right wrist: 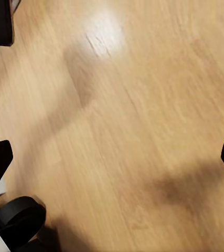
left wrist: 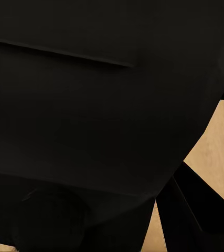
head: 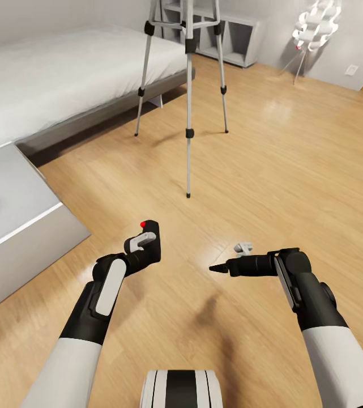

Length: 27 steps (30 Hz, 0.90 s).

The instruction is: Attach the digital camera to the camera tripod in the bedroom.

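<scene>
- My left pincer (head: 146, 245) is clamped on the small black digital camera with the red dot (head: 149, 233), carried low and short of the tall silver-legged camera tripod (head: 188, 85).
- My right pincer (head: 218, 268) hangs empty, fingers apart, kept free to steady the mount.
- The tripod stands on the light wood floor (head: 283, 158) beside the low grey bed (head: 51, 85).

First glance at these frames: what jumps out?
The tall silver-legged camera tripod stands on the light wood floor straight ahead, beside the low grey bed. Nearer, the left gripper holds the small black digital camera with its red dot up. The right gripper hangs over the floor with nothing in it, fingertips showing wide apart in its wrist view.
</scene>
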Motion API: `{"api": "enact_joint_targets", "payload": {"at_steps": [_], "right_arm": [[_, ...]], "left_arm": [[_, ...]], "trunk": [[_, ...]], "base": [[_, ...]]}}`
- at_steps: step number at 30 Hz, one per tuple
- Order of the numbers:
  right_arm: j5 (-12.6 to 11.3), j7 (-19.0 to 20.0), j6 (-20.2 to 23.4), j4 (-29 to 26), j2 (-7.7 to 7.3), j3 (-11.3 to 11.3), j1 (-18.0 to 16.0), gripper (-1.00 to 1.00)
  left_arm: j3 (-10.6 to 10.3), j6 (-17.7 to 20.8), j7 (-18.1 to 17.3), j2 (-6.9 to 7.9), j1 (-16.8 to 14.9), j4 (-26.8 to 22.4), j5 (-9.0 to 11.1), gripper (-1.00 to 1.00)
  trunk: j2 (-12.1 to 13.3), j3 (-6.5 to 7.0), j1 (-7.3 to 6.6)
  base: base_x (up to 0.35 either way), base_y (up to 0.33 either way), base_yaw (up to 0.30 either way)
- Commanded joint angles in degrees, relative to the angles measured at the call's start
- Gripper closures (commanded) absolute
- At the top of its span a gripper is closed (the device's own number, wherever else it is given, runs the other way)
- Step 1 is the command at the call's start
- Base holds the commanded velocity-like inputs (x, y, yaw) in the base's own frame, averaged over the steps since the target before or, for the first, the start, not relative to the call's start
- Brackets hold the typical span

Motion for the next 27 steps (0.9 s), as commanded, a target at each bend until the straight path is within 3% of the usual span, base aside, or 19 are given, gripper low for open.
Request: {"api": "enact_joint_targets", "payload": {"at_steps": [1,27], "right_arm": [[0.63,0.59,0.2,-0.04,-0.01,-0.07,-0.03,-1.0],[0.69,0.74,0.2,-0.14,-0.06,-0.05,-0.03,-1.0]], "left_arm": [[-0.01,0.19,0.29,0.0,-0.02,0.0,0.57,1.0],[0.08,-0.02,-0.34,0.8,-0.02,3.63,0.46,1.0]], "trunk": [[0.0,0.19,-0.03],[0.35,5.95,-0.7]], "base": [[0.0,0.0,0.0],[0.0,0.0,0.0]]}}
